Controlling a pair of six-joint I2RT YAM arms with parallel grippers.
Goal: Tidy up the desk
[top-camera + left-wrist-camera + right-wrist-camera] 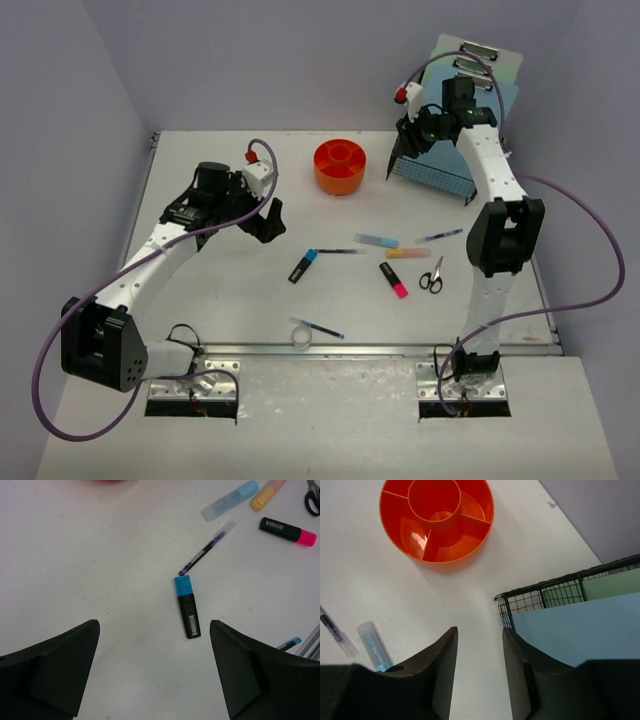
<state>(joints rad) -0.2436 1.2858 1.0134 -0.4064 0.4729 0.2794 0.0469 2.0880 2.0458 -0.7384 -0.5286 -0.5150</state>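
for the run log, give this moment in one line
left pincer: open, empty, near blue highlighter; right pincer: open, empty, beside wire rack; orange organizer: empty; desk: unsorted

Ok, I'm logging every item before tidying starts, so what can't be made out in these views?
Top view: the clear object by the front rail of the desk is too small to identify.
Left wrist view: the scissors are cut off by the right edge.
Right wrist view: the contents of the wire rack continue behind the right gripper and off the frame.
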